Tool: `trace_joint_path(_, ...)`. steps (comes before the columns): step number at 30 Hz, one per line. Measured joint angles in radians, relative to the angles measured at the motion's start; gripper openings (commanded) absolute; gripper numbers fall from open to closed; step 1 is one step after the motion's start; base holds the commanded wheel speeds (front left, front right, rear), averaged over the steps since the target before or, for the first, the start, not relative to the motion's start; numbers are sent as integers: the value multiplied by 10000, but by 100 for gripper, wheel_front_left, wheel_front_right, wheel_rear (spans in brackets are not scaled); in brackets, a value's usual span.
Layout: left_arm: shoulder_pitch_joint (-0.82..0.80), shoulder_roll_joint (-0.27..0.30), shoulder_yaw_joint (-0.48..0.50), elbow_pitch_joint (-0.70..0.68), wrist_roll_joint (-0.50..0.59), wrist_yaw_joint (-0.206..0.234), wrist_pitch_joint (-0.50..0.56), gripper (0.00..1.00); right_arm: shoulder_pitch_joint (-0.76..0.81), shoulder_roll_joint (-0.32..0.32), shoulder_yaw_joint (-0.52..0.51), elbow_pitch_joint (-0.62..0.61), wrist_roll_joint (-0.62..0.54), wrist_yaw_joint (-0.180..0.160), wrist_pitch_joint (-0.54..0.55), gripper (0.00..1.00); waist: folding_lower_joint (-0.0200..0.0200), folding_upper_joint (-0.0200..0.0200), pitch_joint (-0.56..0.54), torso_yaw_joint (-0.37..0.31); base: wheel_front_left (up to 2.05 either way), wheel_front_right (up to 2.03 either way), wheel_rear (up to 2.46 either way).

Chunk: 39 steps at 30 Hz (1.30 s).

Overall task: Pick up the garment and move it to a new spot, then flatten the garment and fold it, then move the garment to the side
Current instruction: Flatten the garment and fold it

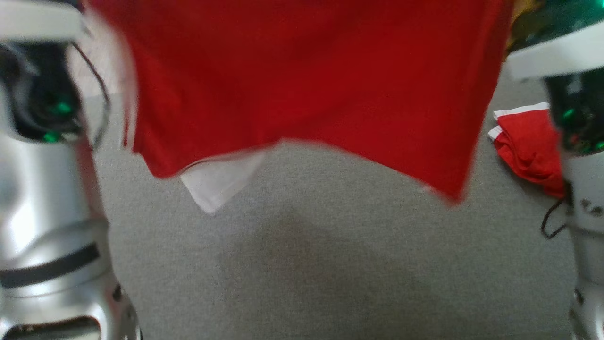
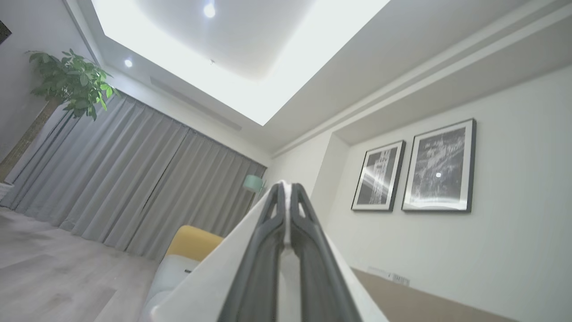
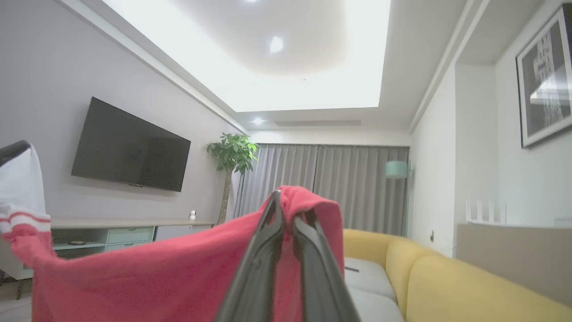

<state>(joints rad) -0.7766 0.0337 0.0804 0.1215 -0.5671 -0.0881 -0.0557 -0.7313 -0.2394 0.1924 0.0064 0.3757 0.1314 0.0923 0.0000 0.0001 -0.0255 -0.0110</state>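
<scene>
Red garment [image 1: 306, 71] held aloft, spread wide.
The left claw [image 2: 286, 188] is clamped on its white trim [image 2: 201, 286], the right claw [image 3: 289, 206] on its red edge; below lies a grey surface [image 1: 302, 264], with a second red cloth [image 1: 528, 146] at the right.

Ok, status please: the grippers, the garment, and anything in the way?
Both shut: left gripper on garment, white part; right gripper on red edge. Garment hangs spread above grey surface. Second red garment lies at right, apart.

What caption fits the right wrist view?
Right gripper shut on the red garment, held up before a yellow sofa.
</scene>
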Motion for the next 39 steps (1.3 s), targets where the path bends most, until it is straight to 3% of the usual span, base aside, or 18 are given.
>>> trace_joint_path(5, -497, 40, 326, -1198, -150, 479, 349, 0, -376, -159, -194, -1074, -518, 0, 677, 0, 0, 0, -115, -87, 0, 0, 0)
trace_joint_path(11, -45, 33, 270, -2082, -293, 750, 1032, 0, -221, -209, -617, -1812, -1005, 0, 1515, 0, 0, 0, 35, -29, 0, 0, 0)
trace_joint_path(18, 289, 439, -21, -1687, -211, 848, 1764, 0, 137, -291, -685, -1559, -1310, 0, 2128, 0, 0, 0, 826, 75, 0, 0, 0)
trace_joint_path(22, -524, 867, -119, -334, 42, 594, 1824, 0, -738, -454, -430, -299, -1308, 0, 2111, 0, 0, 0, 1626, 111, 0, 0, 0)
trace_joint_path(28, -3490, 1668, -466, 2479, 815, 173, 1106, 0, -3764, -740, 470, 2859, -1392, 0, 1214, 0, 3, -1, 3066, 94, 0, 0, 0)
trace_joint_path(33, -6593, 2080, -554, 4719, 1239, -6, -232, 0, -6820, -878, 1398, 5310, -2349, 0, -752, 0, 4, -1, 4176, 47, 0, 0, 0)
trace_joint_path(36, -7854, 2080, -608, 5741, 1327, -50, -1095, 0, -8100, -805, 1154, 6658, -2694, 0, -2046, 0, 5, -1, 4623, 65, 0, 0, 0)
trace_joint_path(39, -8100, 1971, -652, 6631, 1331, -190, -1605, 0, -8380, -616, 882, 7751, -2961, 2, -2999, 0, 4, -1, 4771, 170, 0, 0, 0)
